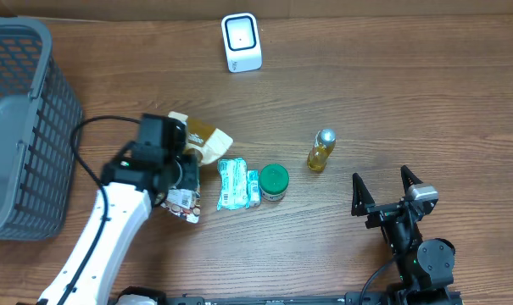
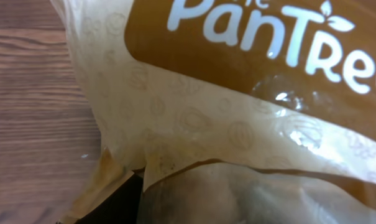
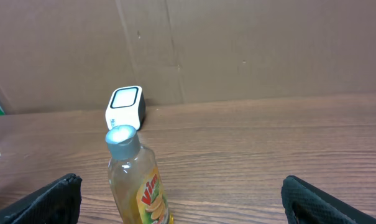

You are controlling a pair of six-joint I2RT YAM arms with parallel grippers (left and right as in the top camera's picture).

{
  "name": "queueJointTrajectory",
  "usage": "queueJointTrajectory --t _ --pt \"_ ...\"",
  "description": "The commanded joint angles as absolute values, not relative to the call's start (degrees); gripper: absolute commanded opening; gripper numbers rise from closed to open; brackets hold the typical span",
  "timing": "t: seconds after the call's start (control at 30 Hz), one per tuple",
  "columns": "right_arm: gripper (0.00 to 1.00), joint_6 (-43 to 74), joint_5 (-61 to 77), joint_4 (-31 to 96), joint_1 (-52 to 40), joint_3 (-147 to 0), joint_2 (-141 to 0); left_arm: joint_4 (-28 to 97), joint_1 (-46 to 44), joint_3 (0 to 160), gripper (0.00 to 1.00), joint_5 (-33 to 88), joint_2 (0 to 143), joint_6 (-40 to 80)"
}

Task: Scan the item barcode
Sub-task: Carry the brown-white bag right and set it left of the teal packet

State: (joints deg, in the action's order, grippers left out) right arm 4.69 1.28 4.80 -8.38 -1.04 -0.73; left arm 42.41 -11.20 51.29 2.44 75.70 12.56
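Note:
A tan bread bag (image 1: pixel 207 140) with brown "PanTree" print lies at the table's left centre and fills the left wrist view (image 2: pixel 194 118). My left gripper (image 1: pixel 181 174) sits on the bag's middle and is opening; its fingers are hidden by the plastic. A white printed label end (image 1: pixel 185 203) of the bag sticks out below the gripper. The white scanner (image 1: pixel 241 42) stands at the far edge, apart from the bag. My right gripper (image 1: pixel 381 178) rests open near the front right, with nothing between its fingers (image 3: pixel 60 196).
A grey mesh basket (image 1: pixel 19 127) stands at the left. A teal packet (image 1: pixel 235 184), a green-lidded jar (image 1: pixel 274 181) and a yellow bottle (image 1: pixel 320 151) lie mid-table. The bottle (image 3: pixel 135 177) stands ahead of my right gripper, with the scanner (image 3: pixel 125 106) behind it against a cardboard wall.

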Motion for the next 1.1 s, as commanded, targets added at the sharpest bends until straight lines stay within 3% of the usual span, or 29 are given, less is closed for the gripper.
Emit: queueJointTrajectory --t 0.0,0.17,0.37,0.43,0.5,0.53,0.73,1.07 --pt "1.00 4.7 1.6 4.7 -8.5 -0.4 -0.2 38.7 -12.3 47.9 0.40 -1.5 76.5 17.7" --pt "1.00 4.7 1.6 4.7 -8.5 -0.4 -0.2 34.5 -12.3 43.6 0.37 -1.5 79.4 25.1" --pt "1.00 4.7 1.6 4.7 -8.5 -0.4 -0.2 33.8 -12.3 42.6 0.46 -1.3 83.2 26.4" --pt "1.00 4.7 1.6 4.7 -8.5 -0.5 -0.2 33.6 -12.3 42.6 0.66 -0.5 83.8 26.1" --pt "1.00 4.7 1.6 4.7 -8.5 -0.4 -0.2 33.6 -12.3 42.6 0.94 0.0 83.9 25.7" --pt "1.00 4.7 1.6 4.7 -8.5 -0.4 -0.2 33.7 -12.3 42.6 1.00 0.0 83.9 25.3" --pt "1.00 4.7 1.6 4.7 -8.5 -0.4 -0.2 40.2 -11.7 48.9 0.99 -2.3 82.1 19.2" --pt "1.00 4.7 1.6 4.7 -8.5 -0.4 -0.2 65.5 -10.3 86.8 1.00 -19.9 78.6 8.7"
